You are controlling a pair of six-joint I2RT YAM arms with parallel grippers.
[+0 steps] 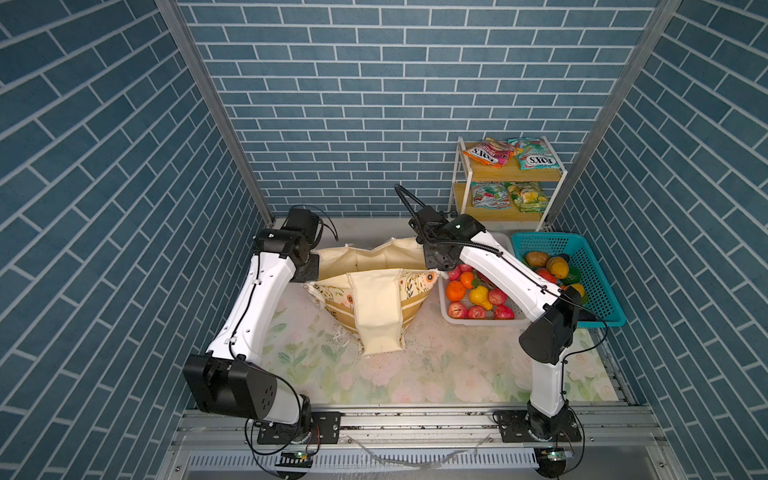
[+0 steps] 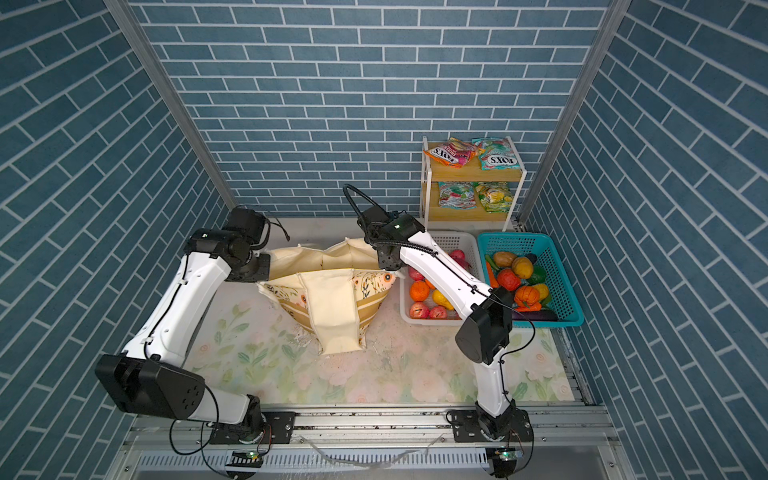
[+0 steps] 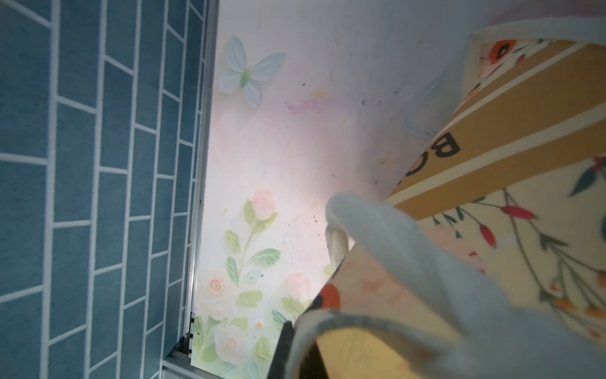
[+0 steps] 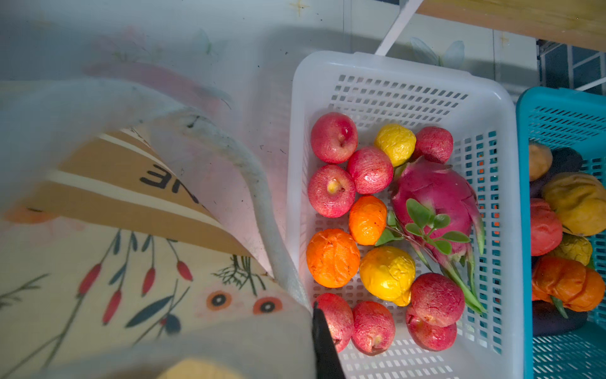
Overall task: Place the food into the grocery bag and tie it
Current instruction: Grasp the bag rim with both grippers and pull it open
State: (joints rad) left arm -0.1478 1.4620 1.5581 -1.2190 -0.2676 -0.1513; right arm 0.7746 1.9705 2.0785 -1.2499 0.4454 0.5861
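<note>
Grocery bag (image 1: 376, 299) stands open on the bench (image 1: 415, 374), mouth spread between both arms.
The left end effector (image 1: 311, 272) pinches its left rim, the right end effector (image 1: 437, 266) seemingly its right corner, both clamped narrow on cloth; fruit (image 4: 333, 257) lies in the white basket (image 4: 410, 65) beside.

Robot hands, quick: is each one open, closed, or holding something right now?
Left gripper: closed, holding one side of the grocery bag rim.
Right gripper: closed, holding the grocery bag's opposite side.
</note>
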